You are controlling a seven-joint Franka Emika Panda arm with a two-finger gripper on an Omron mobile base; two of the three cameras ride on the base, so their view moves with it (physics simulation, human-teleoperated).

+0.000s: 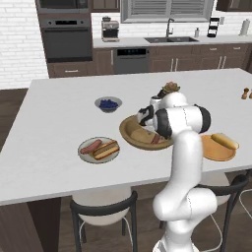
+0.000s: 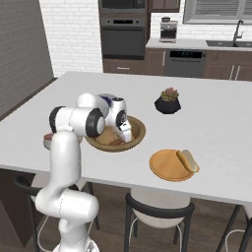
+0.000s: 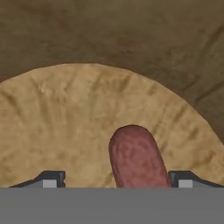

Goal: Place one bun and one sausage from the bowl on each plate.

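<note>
Two-finger gripper is down in the large tan-brown wooden bowl, jaws apart, straddling the reddish-brown sausage lying on the bowl's tan bottom. Nothing gripped. Risks: sausage rolls away on closing, or fingers press into the bowl's bottom. Orange plate on the right holds only a bun.

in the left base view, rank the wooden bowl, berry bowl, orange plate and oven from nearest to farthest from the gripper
Gripper is down in the bowl.
1. Wooden bowl, right beneath it.
2. Berry bowl, behind, to the left.
3. Orange plate, to the right; close to the berry bowl's distance.
4. Oven, on the back wall.
</note>
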